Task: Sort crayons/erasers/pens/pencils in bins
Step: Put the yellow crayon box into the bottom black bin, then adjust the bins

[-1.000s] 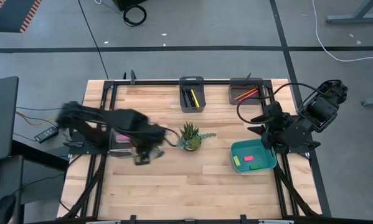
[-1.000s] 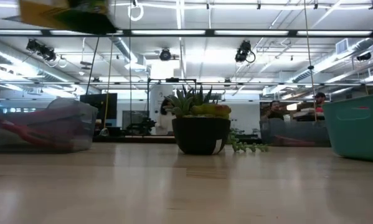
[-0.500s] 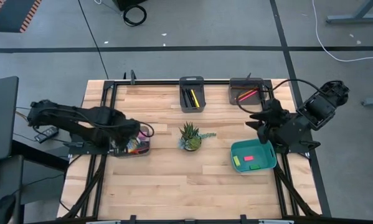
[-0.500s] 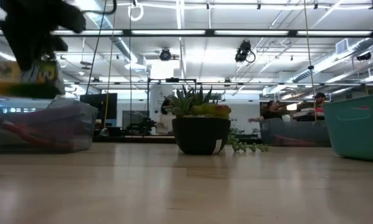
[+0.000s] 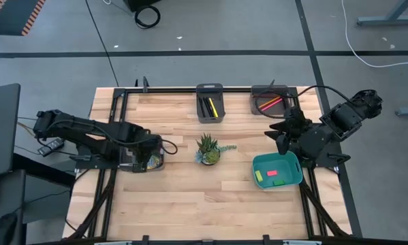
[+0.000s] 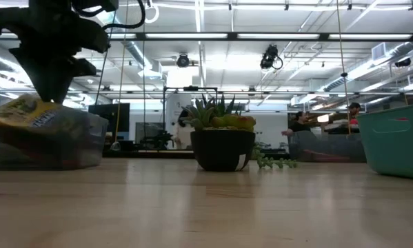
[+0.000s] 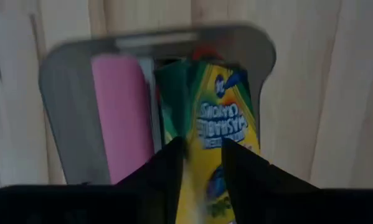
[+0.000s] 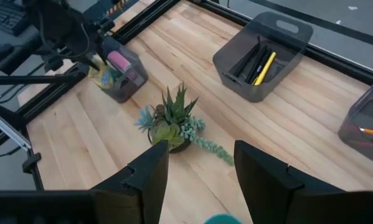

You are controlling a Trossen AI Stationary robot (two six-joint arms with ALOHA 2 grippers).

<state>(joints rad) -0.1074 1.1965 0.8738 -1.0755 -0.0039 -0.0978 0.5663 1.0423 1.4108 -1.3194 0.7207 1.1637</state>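
The yellow-and-green crayon box [image 7: 226,124] lies tilted in the grey bin [image 7: 68,56] at the table's left, beside a long pink bar [image 7: 121,118]. In the low view one end of the box [image 6: 27,116] sticks up over the bin's rim. My left gripper [image 7: 203,165] points straight down just above the box, fingers apart, the printed face showing in the gap. My right gripper [image 8: 198,180] hangs open and empty above the table's right side, near the teal bin [image 5: 295,178] holding erasers. Pens lie in the dark far bin [image 5: 210,103], pencils in the grey one [image 5: 268,101]. My left gripper stands with its fingers [image 7: 170,168] over the near end of the crayon box's printed face, coming from above. The fingers themselves hide the spot, so I cannot tell whether they touch the box. The box rests on the bin and its contents, tilted.
A small potted plant [image 5: 207,150] stands mid-table between the left bin and the teal bin. Bare wood lies along the near half of the table [image 5: 190,204]. People show in the room behind, in the low view.
My left gripper has gone toward the table's left edge and down over the left bin, carrying the crayon box. The box, earlier hanging under the fingers above the bin, now lies tilted in it.
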